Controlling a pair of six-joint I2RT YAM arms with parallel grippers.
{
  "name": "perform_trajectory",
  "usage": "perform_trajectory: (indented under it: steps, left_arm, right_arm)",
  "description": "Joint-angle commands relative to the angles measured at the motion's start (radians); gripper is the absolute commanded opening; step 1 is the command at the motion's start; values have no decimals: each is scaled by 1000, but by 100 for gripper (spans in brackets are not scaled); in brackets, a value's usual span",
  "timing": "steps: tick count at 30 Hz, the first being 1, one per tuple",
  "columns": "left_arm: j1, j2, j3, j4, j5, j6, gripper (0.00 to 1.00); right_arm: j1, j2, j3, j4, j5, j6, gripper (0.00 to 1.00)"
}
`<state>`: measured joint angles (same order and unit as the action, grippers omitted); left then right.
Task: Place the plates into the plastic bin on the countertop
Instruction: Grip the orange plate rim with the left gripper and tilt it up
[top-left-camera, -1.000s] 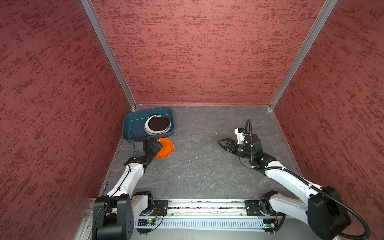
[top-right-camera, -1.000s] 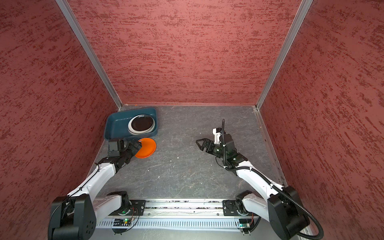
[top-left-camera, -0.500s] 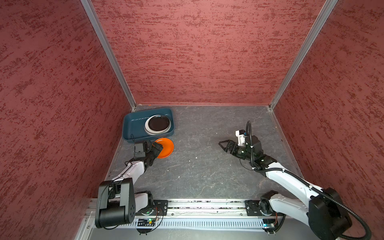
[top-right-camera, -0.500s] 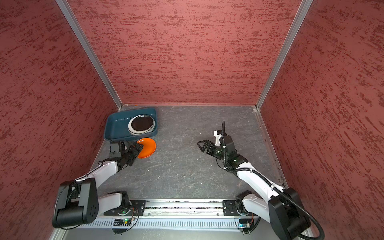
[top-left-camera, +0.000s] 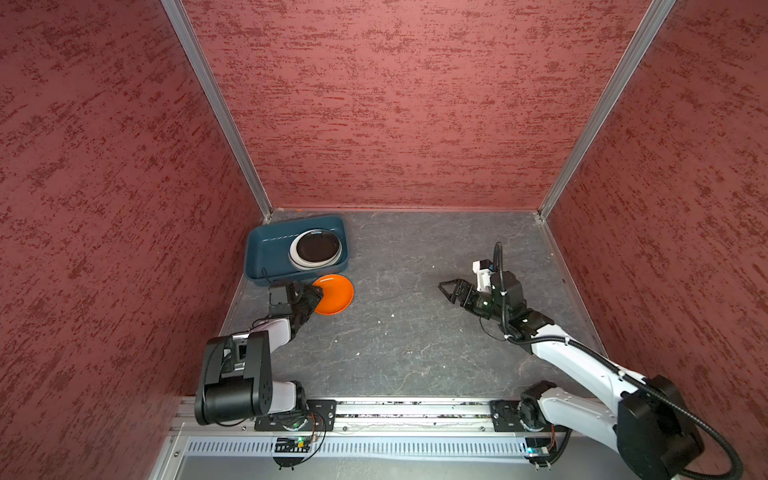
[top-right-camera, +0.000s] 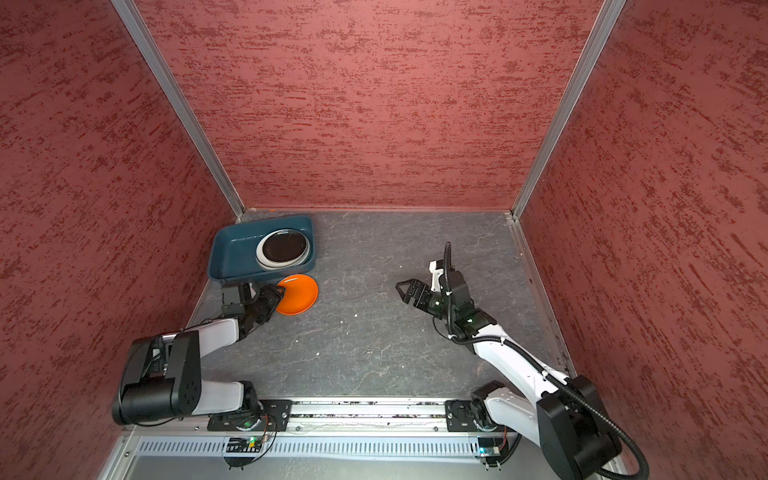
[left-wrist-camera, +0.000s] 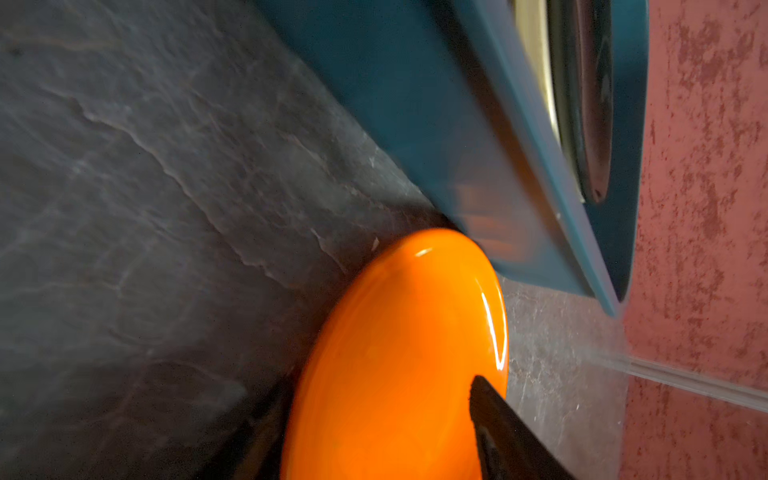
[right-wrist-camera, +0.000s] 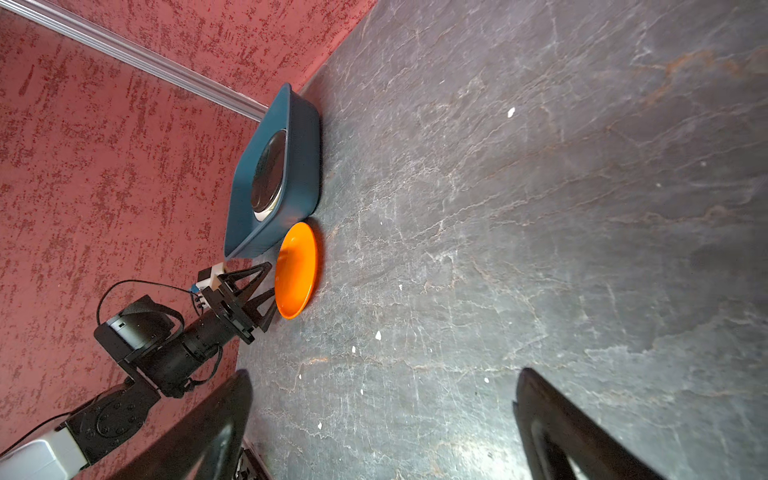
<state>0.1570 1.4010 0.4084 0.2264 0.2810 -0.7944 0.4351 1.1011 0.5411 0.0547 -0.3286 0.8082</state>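
Plate stack (top-left-camera: 316, 249) in bin (top-left-camera: 266, 255); orange plate (top-left-camera: 337, 293) not yet in. L gripper (top-left-camera: 317, 296) straddles its rim, grip unclear; R gripper (top-left-camera: 445, 291) wide open, empty.

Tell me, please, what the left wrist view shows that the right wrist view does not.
Only the left wrist view shows, close up, a dark finger laid across the orange plate. Only the right wrist view shows the whole left gripper straddling that plate's rim, and the right gripper open over the countertop. Both show the orange plate beside the plastic bin, with a black plate inside.
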Motion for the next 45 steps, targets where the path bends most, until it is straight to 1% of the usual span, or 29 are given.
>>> perform_trajectory:
  steps: [1,4,5,8,9,18,21,23,24,25,32,35,37,42,45]
  left_arm:
    - [3,56,4,-43,13,-2,57]
    - [0,81,28,-63,13,1,55]
    - [-1,87,35,-67,15,3,54]
    - [-2,101,50,-80,20,11,46]
    - [-4,103,52,-81,21,15,42]
    - [-32,113,86,-123,9,54,31]
    - [-42,109,87,-125,10,65,23]
    - [-50,103,87,-128,3,70,19]
    - [-54,100,86,-130,-3,73,11]
    - [-59,96,88,-130,-5,81,7]
    - [-77,64,87,-135,-1,109,6]
    - [-80,41,92,-147,10,109,3]
    - [-86,12,93,-161,16,106,0]
    - [-112,-69,101,-202,2,92,0]
    - [-120,-109,117,-223,16,80,0]
  right_arm:
    - [2,10,38,-8,26,2,99]
    - [2,13,45,-15,31,-1,99]
    - [2,13,45,-15,32,0,99]
    - [2,16,46,-13,36,-2,99]
    - [2,20,46,-15,36,-2,99]
    - [2,29,53,1,21,3,99]
    - [2,31,68,-19,29,-15,99]
    - [2,31,75,-32,32,-25,99]
    - [2,30,75,-38,34,-27,99]
    - [2,28,73,-41,34,-29,99]
    - [1,7,55,-44,48,-27,99]
    - [2,2,49,-41,54,-26,99]
    - [0,4,48,-38,53,-27,99]
    - [1,5,49,-40,49,-24,99]
    - [1,0,42,-34,51,-20,99]
